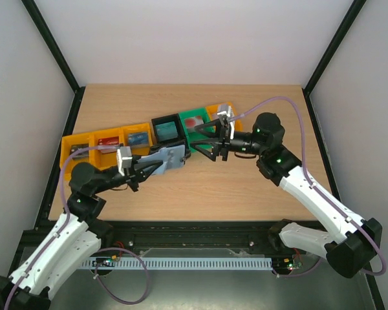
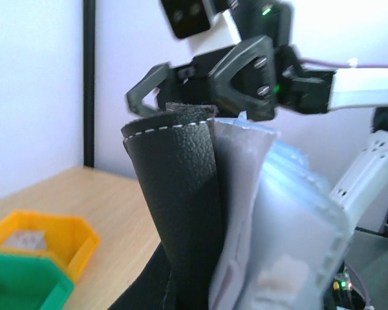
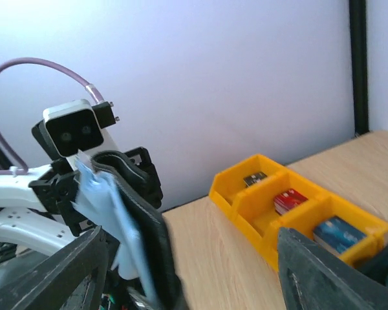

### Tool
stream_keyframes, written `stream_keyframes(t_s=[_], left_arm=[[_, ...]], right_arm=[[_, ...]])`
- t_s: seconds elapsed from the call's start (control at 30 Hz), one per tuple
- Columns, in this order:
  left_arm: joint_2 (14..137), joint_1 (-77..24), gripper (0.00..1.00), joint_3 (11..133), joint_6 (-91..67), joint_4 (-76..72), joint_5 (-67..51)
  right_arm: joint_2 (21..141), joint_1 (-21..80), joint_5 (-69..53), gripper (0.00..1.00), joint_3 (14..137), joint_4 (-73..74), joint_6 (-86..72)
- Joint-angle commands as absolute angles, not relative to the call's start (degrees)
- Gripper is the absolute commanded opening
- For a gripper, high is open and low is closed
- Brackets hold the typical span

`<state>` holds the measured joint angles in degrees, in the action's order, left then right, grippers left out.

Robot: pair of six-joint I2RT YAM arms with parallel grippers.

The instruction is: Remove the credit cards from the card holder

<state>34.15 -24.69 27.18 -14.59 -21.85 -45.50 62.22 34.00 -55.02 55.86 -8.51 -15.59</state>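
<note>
My left gripper is shut on the black card holder and holds it open above the table, blue-grey pockets up. In the left wrist view the holder's black leather and pale pockets fill the middle of the frame and hide my fingers. My right gripper is open and empty, just off the holder's right end. In the right wrist view the holder stands between the jaws, close to the left finger. A red card lies in a yellow bin. I cannot make out any card inside the pockets.
A row of bins runs along the back: yellow bins with cards at the left, a black bin with a teal piece, a green bin with a white piece, and a yellow bin. White walls enclose the table.
</note>
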Motion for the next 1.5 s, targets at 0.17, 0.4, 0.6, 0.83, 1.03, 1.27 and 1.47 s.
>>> stream_keyframes(t_s=[0.17,0.4,0.6,0.83,1.03,1.27,1.47], left_arm=[[28.5,-20.08,0.02,27.54,-21.63,-34.0,-46.96],[26.61,-18.41,0.02,27.26,-22.63,-34.78,-48.34],[25.73,-18.41,0.02,27.19,-22.09,-34.68,-50.59],[26.4,-18.46,0.02,27.22,-21.53,-35.17,-51.23],[26.63,-18.45,0.02,27.03,-20.93,-35.23,-51.47],[26.72,-18.38,0.02,27.07,-20.54,-35.5,-52.83],[26.2,-18.39,0.02,27.33,-20.73,-35.12,-52.43]], right_arm=[[63.08,37.32,-60.23,0.72,61.03,-10.7,-13.8],[65.9,43.3,-54.15,0.72,64.14,-6.49,-9.29],[68.04,43.5,-51.72,0.61,67.97,-2.68,-6.24],[70.04,45.5,-50.93,0.57,69.7,0.04,-4.23],[70.33,46.48,-49.82,0.58,69.68,-0.1,-3.95],[72.1,49.19,-48.73,0.65,69.76,-2.56,-4.37],[73.54,51.18,-51.92,0.73,70.25,-4.68,-4.06]])
